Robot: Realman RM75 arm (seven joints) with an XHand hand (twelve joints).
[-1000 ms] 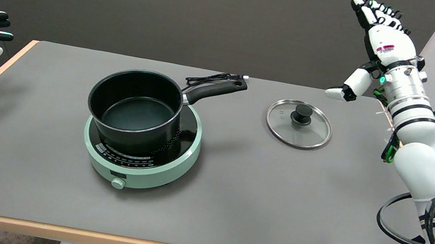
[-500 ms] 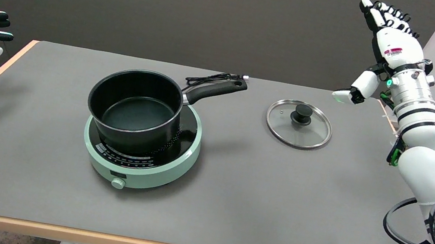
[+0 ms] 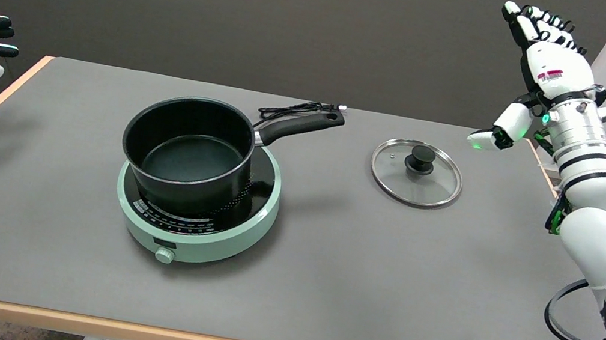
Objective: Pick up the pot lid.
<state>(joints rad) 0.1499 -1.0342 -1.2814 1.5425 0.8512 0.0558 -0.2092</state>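
Plainly, round glass pot lid (image 3: 416,173)

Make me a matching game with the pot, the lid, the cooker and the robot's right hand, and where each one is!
Things:
1. pot
2. pot lid
3. green cooker
4. right hand

Places:
A. flat on the grey table
B. up in the air, holding nothing
C. underneath the pot
D. on top of the cooker

Pairs: 1-D, 2-A, 3-C, 4-B
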